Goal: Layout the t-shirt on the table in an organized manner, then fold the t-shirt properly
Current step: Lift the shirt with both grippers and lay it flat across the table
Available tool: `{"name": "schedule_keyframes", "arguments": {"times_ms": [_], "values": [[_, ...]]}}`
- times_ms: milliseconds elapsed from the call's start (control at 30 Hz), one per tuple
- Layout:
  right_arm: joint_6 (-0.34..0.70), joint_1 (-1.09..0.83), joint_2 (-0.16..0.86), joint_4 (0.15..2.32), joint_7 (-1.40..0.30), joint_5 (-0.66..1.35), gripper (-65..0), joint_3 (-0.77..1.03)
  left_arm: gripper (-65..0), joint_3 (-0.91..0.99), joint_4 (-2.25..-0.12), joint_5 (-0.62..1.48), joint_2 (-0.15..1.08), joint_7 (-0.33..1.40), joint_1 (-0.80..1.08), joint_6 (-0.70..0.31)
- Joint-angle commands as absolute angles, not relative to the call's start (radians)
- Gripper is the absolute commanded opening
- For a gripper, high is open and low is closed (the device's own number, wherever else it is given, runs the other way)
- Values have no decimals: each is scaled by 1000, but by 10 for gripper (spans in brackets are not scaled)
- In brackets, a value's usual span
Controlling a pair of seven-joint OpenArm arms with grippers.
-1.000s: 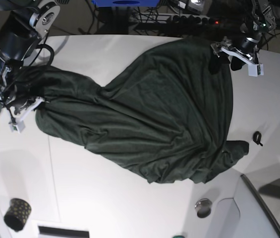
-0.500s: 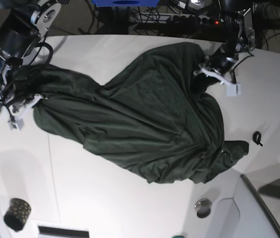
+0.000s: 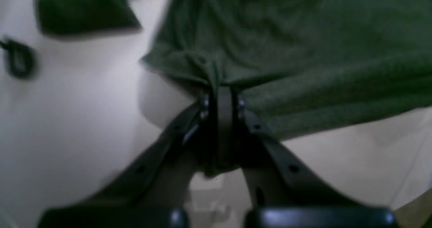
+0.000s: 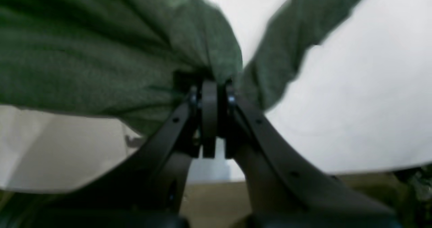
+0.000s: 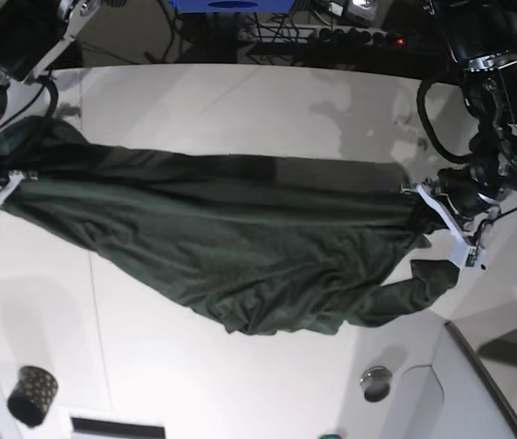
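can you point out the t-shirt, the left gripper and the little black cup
t-shirt (image 5: 240, 265): base view, middle of the stretched fabric.
left gripper (image 3: 221, 88): left wrist view, fingertips pinching the shirt's edge.
black cup (image 5: 31, 395): base view, its dotted side.

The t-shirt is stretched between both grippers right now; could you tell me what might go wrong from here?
1. The t-shirt is pinched only at small bunches by the left gripper and the right gripper; more pull could slip it free.
2. Its lower half sags in wrinkles on the table, so it may settle creased.
3. A loose flap near the left gripper could fold under.
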State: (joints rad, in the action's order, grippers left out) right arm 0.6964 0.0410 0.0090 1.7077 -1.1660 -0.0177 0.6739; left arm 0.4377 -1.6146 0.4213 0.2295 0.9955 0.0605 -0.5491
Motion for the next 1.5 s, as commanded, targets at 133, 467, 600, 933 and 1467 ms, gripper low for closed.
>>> {"name": "schedule_keyframes", "arguments": {"times_ms": [133, 467, 600, 933, 1467], "values": [[698, -12, 22, 1736, -1165, -18, -645, 674, -650, 438, -1621, 406, 283, 1026, 97, -542], [698, 265, 148, 1383, -1023, -19, -645, 498, -650, 180, -1340, 404, 285, 1024, -232, -466], [698, 510, 249, 1190, -877, -18, -647, 441, -650, 33, -1198, 406, 274, 1021, -550, -423], [698, 713, 455, 1620, -894, -15, -648, 432, -650, 142, -1497, 407, 266, 1109, -894, -423], [698, 19, 200, 1650, -885, -19, -648, 521, -650, 229, -1667, 406, 251, 941, -42, -427]]}}
